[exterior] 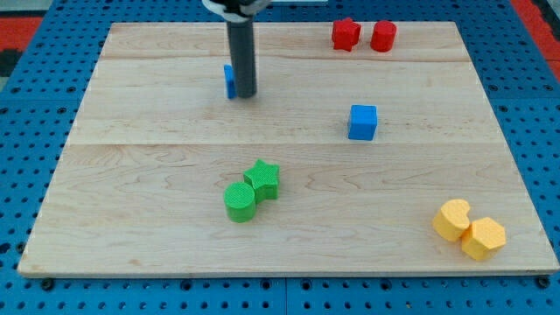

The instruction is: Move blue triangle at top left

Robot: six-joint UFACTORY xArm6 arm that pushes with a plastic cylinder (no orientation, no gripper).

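Observation:
The blue triangle (229, 80) sits in the upper left part of the wooden board (131, 175). Most of it is hidden behind my rod, so only its left edge shows. My tip (246, 94) rests on the board right against the triangle's right side. A blue cube (362, 122) stands apart, right of centre.
A red star (346, 34) and a red cylinder (383, 36) sit side by side at the top right. A green star (263, 178) touches a green cylinder (240, 201) below centre. Two yellow blocks (452, 219) (484, 238) touch at the bottom right corner.

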